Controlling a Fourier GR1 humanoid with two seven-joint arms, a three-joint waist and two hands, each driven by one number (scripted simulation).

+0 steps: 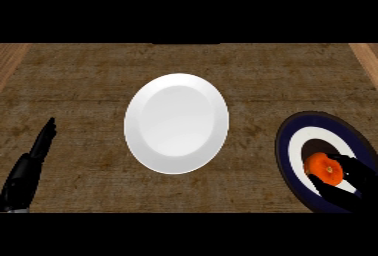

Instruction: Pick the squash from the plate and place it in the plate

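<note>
Brown wood-grain counter (88,85) fills frame, mottled, worn-looking surface. Lighter wood strips at upper left and upper right corners. White plate (176,123) lies at centre of frame, flat on counter, bare counter all round it. Dark blue plate (293,137) with white ring and dark centre lies at lower right of frame, partly cut by right edge. Two plates well apart, strip of counter between them.

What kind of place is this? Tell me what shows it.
Likely a kitchen counter: a brown wooden top bears a white plate and a dark blue-rimmed plate, where the right hand curls round an orange squash.
</note>
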